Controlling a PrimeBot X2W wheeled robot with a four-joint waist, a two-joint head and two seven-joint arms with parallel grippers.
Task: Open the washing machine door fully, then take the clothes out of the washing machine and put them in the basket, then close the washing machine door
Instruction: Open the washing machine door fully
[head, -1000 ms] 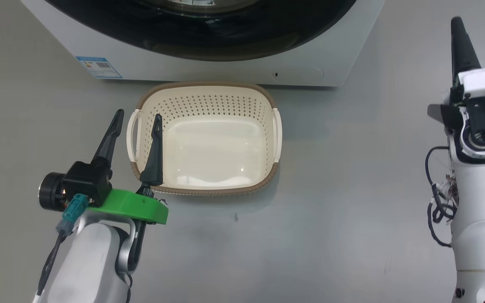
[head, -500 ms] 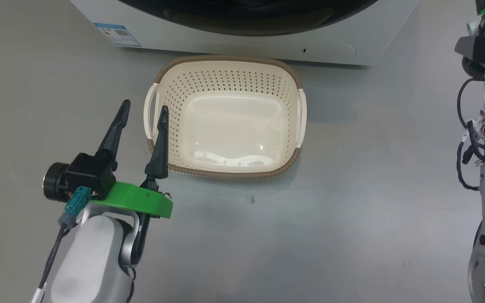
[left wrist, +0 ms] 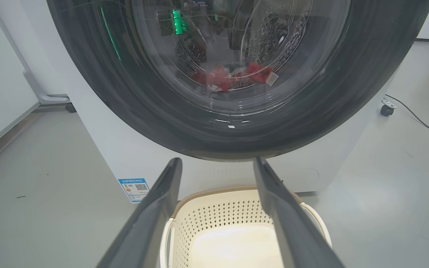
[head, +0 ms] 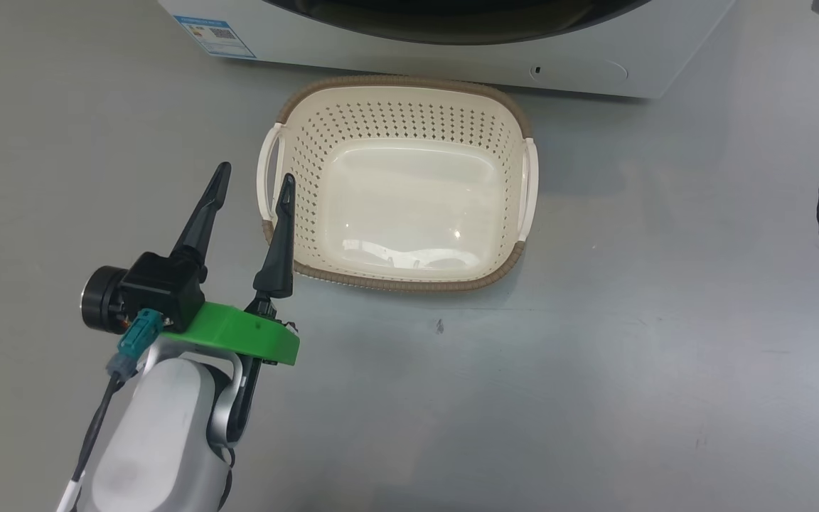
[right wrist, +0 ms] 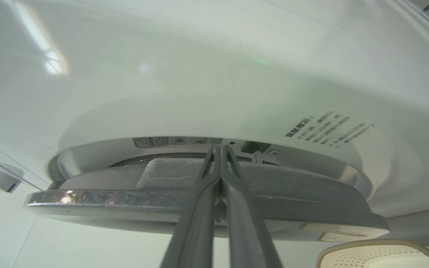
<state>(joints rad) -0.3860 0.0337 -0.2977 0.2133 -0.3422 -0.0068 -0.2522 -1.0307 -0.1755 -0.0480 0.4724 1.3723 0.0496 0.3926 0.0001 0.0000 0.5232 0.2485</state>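
Evidently door-opening: the right gripper (right wrist: 220, 149), fingers pressed together, tips at the washing machine door (right wrist: 274, 193) edge, frame centre; next, lever it outward. Lower left, the left gripper (head: 254, 174) hangs spread; clothes (left wrist: 233, 76) behind that door, upper centre

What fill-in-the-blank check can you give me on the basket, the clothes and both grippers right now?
1. The basket in front of the washing machine is ____.
2. The clothes behind the glass of the washing machine door are ____ in colour.
3. The left gripper has its jaws ____.
4. The right gripper has its two fingers pressed ____.
Missing words: empty; red; open; together.
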